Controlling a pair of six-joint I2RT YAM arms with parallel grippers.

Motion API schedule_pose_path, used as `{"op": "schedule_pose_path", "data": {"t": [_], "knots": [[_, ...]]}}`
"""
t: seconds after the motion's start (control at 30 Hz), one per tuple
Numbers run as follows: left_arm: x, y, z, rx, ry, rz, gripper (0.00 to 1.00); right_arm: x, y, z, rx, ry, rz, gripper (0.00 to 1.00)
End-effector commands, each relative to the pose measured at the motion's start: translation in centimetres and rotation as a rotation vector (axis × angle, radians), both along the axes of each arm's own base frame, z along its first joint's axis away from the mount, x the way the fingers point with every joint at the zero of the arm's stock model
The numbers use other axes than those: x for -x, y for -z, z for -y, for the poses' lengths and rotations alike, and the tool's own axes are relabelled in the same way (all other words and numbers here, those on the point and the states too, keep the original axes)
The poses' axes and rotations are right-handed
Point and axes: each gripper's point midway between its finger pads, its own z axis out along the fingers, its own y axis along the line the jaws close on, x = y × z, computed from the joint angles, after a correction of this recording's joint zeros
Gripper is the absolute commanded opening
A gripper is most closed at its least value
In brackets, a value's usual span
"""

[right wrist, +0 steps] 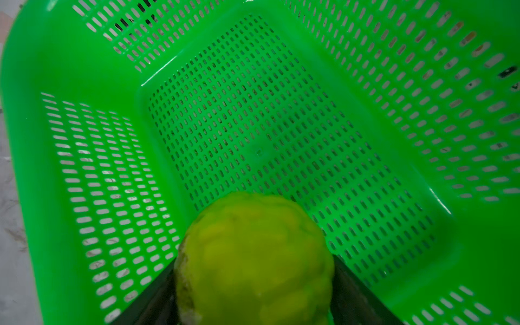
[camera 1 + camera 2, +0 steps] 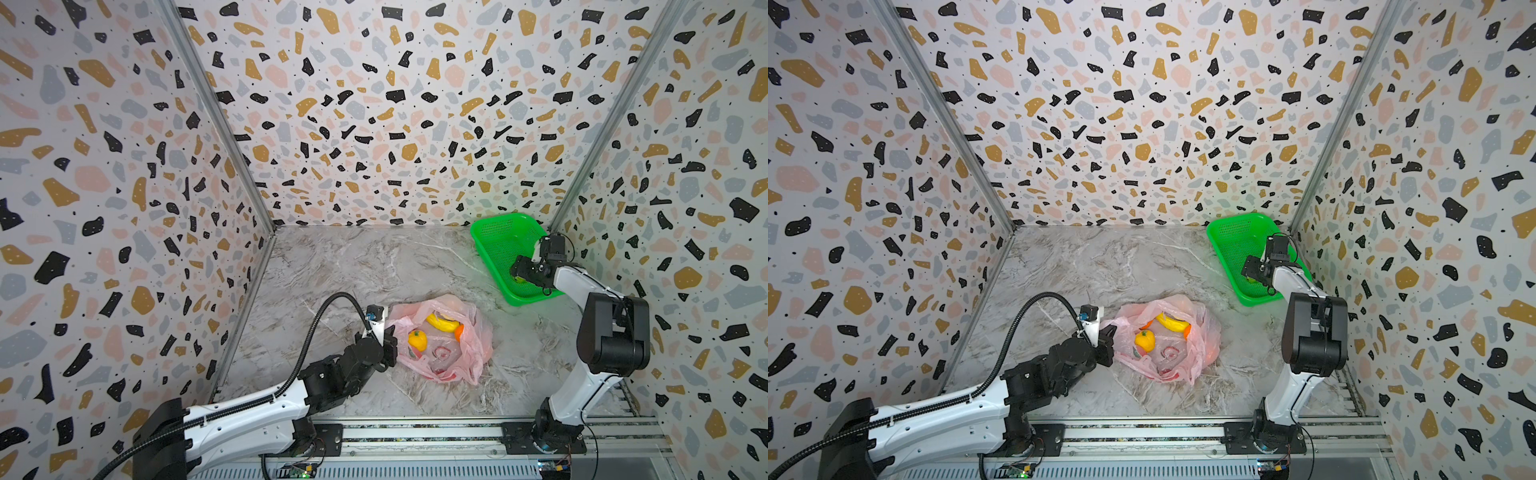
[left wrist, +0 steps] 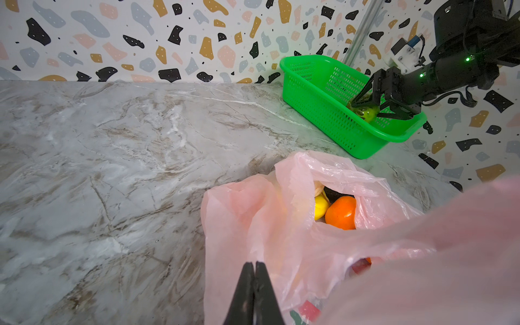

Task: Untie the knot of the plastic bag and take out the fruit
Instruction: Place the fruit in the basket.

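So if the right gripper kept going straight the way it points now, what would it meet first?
Probably the perforated floor of the green plastic basket. The right gripper angles down inside it, with a bumpy yellow-green fruit between its jaws; depth is unclear.

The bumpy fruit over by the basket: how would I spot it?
Find the green basket in the far right corner. Inside its near end, the right arm's fingers flank a bumpy yellow-green fruit. Every other fruit lies in the pink bag.
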Motion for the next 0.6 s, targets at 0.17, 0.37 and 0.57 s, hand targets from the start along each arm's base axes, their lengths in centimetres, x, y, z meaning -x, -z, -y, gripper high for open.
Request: {"op": "schedule_pose_path", "data": {"t": [0.17, 0.37, 0.57], "knots": [[-0.3, -1.8, -0.2, 0.022, -0.022, 0.038, 0.00, -0.7, -2.1, 0.3, 0.016, -0.006, 0.041, 0.88], [-0.3, -1.8, -0.2, 0.025, -0.023, 0.038, 0.00, -0.5, -3.0, -0.1, 0.014, -0.015, 0.056, 0.90], [-0.2, -1.9, -0.4, 0.029, -0.020, 0.042, 0.00, 0.1, -5.2, -1.3, 0.028, -0.056, 0.070, 0.94]]}}
